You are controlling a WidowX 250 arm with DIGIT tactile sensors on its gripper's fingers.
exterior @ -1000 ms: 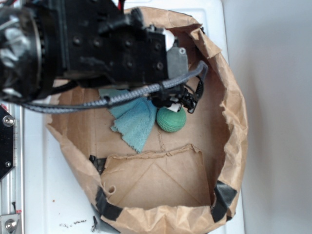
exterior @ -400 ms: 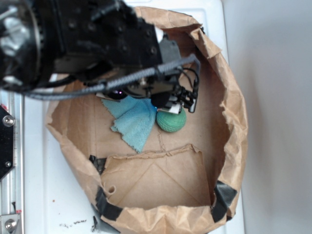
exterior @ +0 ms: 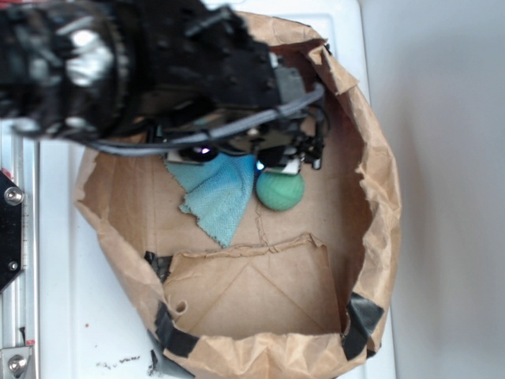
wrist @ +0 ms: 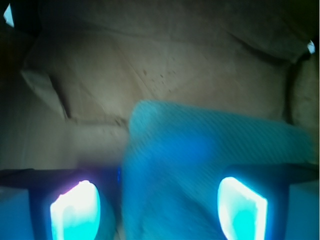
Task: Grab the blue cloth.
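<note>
One camera hangs high up and looks straight down into the open paper bag [exterior: 379, 197] from a little way off. The other sits on the arm, very close, looking down past the glowing jaws at the bag's floor. Both see the blue cloth [exterior: 215, 193] [wrist: 200, 155].

No text, label, brand, number or sign can be read in either view.
</note>
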